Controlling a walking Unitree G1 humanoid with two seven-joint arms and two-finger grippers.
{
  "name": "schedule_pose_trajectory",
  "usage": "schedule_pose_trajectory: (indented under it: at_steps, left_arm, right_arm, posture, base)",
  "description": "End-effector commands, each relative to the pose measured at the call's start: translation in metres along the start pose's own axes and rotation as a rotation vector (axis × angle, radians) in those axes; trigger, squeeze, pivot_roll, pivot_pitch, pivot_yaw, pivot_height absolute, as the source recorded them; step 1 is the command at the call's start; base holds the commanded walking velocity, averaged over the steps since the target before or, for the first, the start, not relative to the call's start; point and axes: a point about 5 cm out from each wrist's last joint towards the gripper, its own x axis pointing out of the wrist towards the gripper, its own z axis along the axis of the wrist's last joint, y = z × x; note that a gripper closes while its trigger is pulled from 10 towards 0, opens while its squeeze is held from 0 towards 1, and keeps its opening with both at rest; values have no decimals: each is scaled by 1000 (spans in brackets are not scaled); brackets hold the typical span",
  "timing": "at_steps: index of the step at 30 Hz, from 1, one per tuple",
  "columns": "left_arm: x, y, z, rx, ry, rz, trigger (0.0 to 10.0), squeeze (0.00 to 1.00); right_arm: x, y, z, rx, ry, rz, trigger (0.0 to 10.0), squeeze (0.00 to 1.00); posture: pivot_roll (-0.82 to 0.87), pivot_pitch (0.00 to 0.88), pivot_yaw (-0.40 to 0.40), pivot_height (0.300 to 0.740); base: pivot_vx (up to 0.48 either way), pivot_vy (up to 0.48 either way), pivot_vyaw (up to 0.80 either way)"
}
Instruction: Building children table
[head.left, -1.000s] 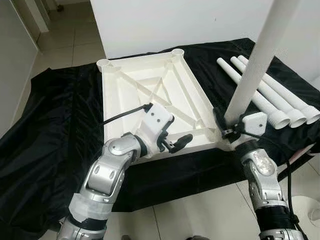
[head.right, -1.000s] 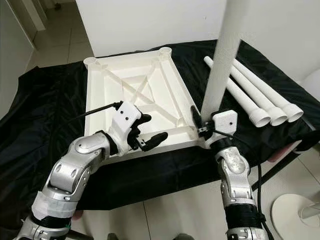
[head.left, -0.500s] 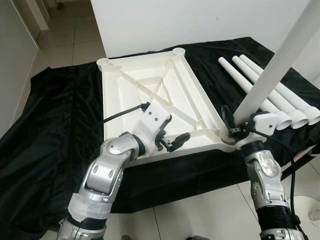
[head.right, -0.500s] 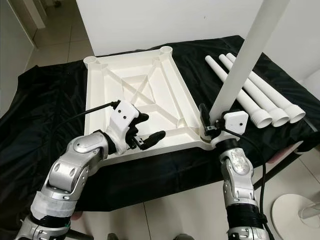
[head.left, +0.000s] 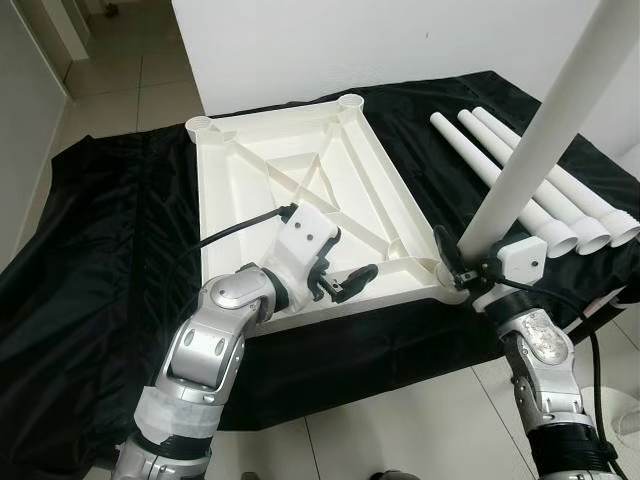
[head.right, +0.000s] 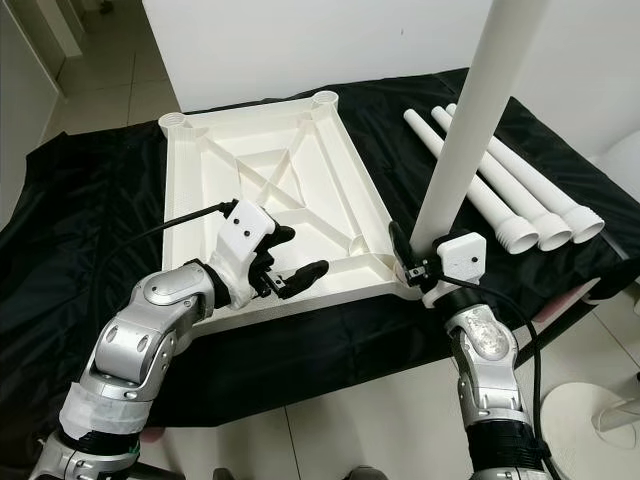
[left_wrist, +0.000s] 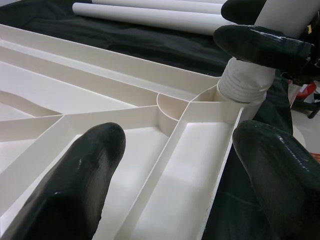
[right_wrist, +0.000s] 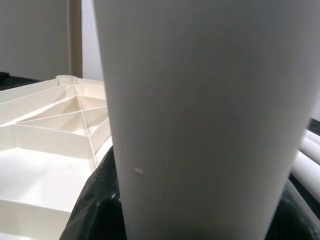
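Note:
The white table top (head.left: 300, 180) lies upside down on a black cloth, its ribs facing up. My right gripper (head.left: 468, 262) is shut on a long white leg (head.left: 540, 130). The leg stands tilted to the right, its threaded end (left_wrist: 245, 87) at the near right corner socket. My left gripper (head.left: 345, 280) hovers open over the top's near edge, just left of that corner, nothing between its fingers (left_wrist: 75, 175). Three spare legs (head.left: 470, 150) lie side by side on the cloth to the right. The leg (right_wrist: 200, 100) is close in the right wrist view.
The black cloth (head.left: 110, 260) covers a low platform and hangs over its near edge. Tiled floor (head.left: 400, 420) lies in front and a white wall (head.left: 330, 40) behind. A white round base (head.right: 600, 420) stands on the floor at the lower right.
The held leg has leaned further to the right than a second ago, with my right gripper still at the near right corner. My left gripper has barely moved.

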Motion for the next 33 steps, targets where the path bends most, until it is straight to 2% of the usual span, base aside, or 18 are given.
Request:
schedule_pose_trajectory:
  at_steps: [1,9,11,13,16,20,22,33]
  left_arm:
    - [-3,7,1,5,5,115,10000,0]
    - [-2,7,2,9,5,107,10000,0]
    - [-2,7,2,10,5,108,10000,0]
    - [-3,8,3,12,3,115,10000,0]
    - [-3,8,3,12,3,118,10000,0]
    - [-3,7,3,11,0,119,10000,0]
    - [-4,7,3,12,1,120,10000,0]
    - [-5,4,-1,16,12,111,10000,0]
  right_arm:
    - [-13,15,-29,47,159,64,10000,0]
    - [-5,14,-34,108,185,100,10000,0]
    - [-2,13,-35,139,197,92,10000,0]
    - [6,16,-34,208,210,76,10000,0]
    - [11,19,-35,241,231,69,10000,0]
    - [15,18,-38,236,261,31,10000,0]
    - [17,17,-40,286,273,1,10000,0]
    - [22,20,-45,346,332,-63,10000,0]
  posture:
    - [-94,104,103,740]
    - [-91,102,107,740]
    - [-87,101,105,740]
    - [-82,99,100,740]
    - [-83,99,97,740]
    - [-83,98,92,740]
    - [-83,101,88,740]
    - [-83,104,69,740]
  base:
    - [0,0,0]
    - [0,0,0]
    - [0,0,0]
    - [0,0,0]
    - [0,0,0]
    - [0,0,0]
    - [0,0,0]
    - [0,0,0]
